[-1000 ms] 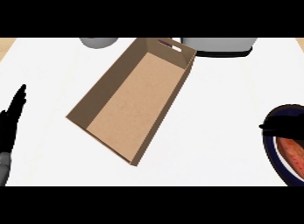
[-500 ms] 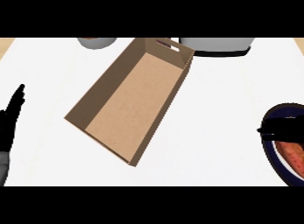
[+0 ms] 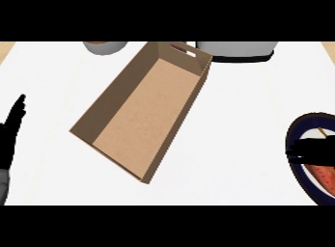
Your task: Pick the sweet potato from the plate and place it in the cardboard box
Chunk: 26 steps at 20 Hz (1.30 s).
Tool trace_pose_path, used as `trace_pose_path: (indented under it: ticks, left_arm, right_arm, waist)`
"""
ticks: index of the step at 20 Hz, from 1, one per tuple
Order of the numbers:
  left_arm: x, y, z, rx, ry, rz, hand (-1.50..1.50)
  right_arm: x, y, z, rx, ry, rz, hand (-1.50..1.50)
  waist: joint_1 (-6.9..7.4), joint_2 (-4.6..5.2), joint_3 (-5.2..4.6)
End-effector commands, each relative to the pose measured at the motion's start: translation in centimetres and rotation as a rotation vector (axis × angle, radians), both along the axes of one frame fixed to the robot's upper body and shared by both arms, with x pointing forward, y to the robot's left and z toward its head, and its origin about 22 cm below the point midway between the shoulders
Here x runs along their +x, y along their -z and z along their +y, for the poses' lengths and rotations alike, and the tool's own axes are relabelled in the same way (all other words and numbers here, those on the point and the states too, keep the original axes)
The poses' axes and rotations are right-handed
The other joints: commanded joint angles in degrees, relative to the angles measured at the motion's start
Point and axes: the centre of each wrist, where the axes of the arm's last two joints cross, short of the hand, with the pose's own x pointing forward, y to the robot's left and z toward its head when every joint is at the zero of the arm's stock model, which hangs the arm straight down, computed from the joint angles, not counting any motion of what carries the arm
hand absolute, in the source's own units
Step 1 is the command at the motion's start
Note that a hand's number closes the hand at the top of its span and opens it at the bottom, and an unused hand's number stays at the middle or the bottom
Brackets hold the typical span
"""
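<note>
An orange-red sweet potato (image 3: 327, 179) lies on a dark-rimmed plate (image 3: 299, 135) at the right edge of the head view. My right hand (image 3: 321, 151) is over the plate, its black fingers reaching left across the sweet potato's upper end and hiding part of it; whether they curl round it does not show. The open cardboard box (image 3: 145, 111) lies slanted in the middle of the white counter, nothing inside it. My left hand (image 3: 5, 142) rests open at the left edge, fingers pointing up.
A grey pot with a black base (image 3: 236, 50) stands behind the box at the back. A small grey bowl (image 3: 104, 47) sits at the back left. White counter (image 3: 234, 120) separates the box from the plate.
My right hand has slid a little lower over the plate, covering more of the sweet potato's top. The left hand and the box have stayed put.
</note>
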Motion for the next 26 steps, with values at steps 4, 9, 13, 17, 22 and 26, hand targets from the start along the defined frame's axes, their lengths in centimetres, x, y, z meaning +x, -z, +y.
trace_pose_path:
  ticks: [4, 9, 13, 17, 22, 26]
  left_arm:
    - [0.4, 0.2, -1.6, -0.002, 0.0, 0.005, 0.0]
    - [-0.6, 0.9, -1.2, -0.004, -0.002, 0.004, 0.0]
    - [-0.2, -0.3, -1.0, 0.001, -0.01, 0.002, 0.0]
    - [0.8, -0.4, -1.1, 0.025, -0.004, -0.018, 0.0]
    - [-0.1, 0.6, 0.0, -0.002, -0.001, 0.024, 0.0]
    - [0.4, -0.3, -0.1, 0.002, -0.018, 0.012, 0.0]
  right_arm:
    - [0.4, 3.0, 2.0, 0.073, -0.041, 0.062, 1.5]
    - [0.9, 3.4, 3.1, 0.216, -0.031, -0.105, 1.5]
    - [1.5, 2.1, 2.9, 0.258, -0.031, -0.183, 1.5]
    - [4.8, 0.9, 6.9, 0.226, 0.314, -0.27, 1.5]
    - [7.6, 0.3, 11.0, 0.225, 0.696, -0.398, 1.5]
    - [8.5, -3.0, 12.2, 0.222, 0.767, -0.582, 1.5]
  waist:
    - [-0.22, -0.03, 0.0]
    - [0.03, -0.02, 0.05]
    - [-0.18, -0.12, 0.03]
    - [-0.44, -0.21, -0.09]
    - [-0.09, -0.23, -0.18]
    - [-0.99, -0.43, -0.08]
